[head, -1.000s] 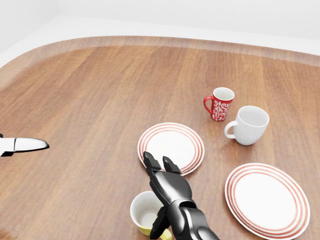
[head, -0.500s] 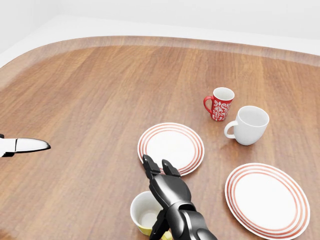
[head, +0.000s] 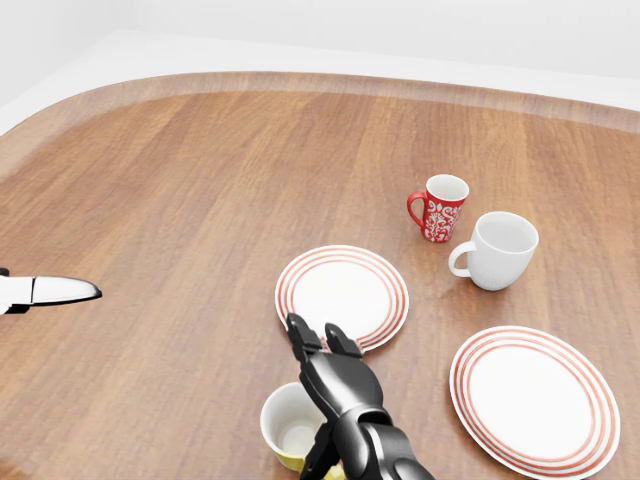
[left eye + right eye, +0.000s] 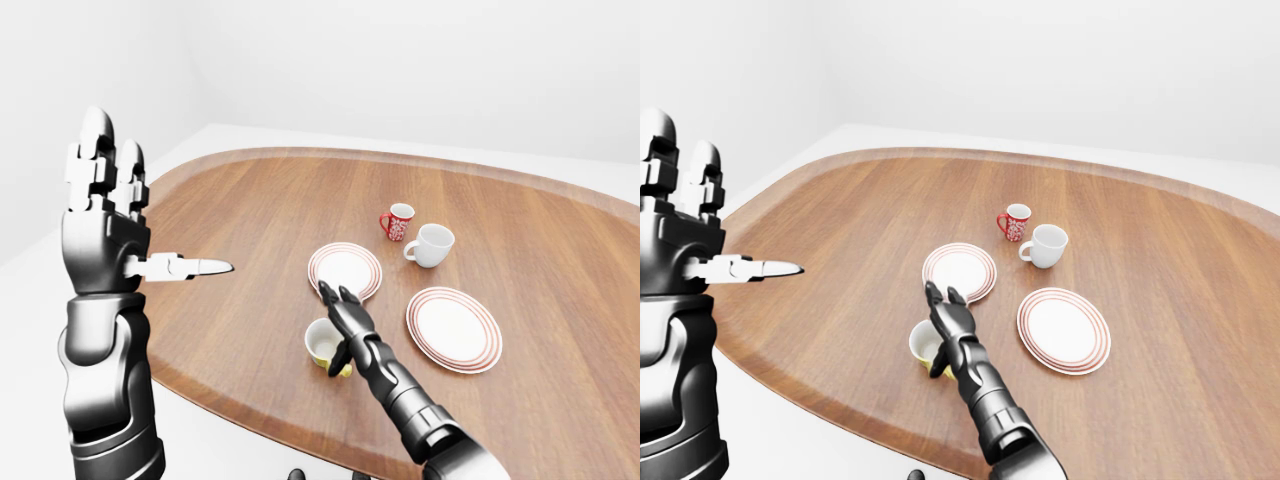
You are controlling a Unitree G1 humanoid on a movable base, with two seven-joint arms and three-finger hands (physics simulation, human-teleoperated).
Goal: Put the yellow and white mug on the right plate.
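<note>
The yellow and white mug (image 3: pixel 288 428) stands upright near the bottom edge of the head view, just below the left plate. My right hand (image 3: pixel 318 350) is open against the mug's right side, with its fingers stretched flat toward the left plate and its thumb hanging down by the rim. They are not closed round the mug. The right plate (image 3: pixel 534 400), white with red rings, lies bare at the lower right. My left hand (image 4: pixel 102 200) is raised upright at the far left, open and empty, with its silver thumb (image 3: pixel 55 290) pointing right.
The left red-ringed plate (image 3: pixel 342 292) lies just above the mug. A red patterned mug (image 3: pixel 440 208) and a larger white mug (image 3: pixel 498 250) stand above the right plate. The wooden table's curved edge (image 4: pixel 840 395) runs close below the yellow mug.
My right hand has drawn back slightly toward the bottom of the head view, still beside the mug. The mug, the plates and my left hand have not moved.
</note>
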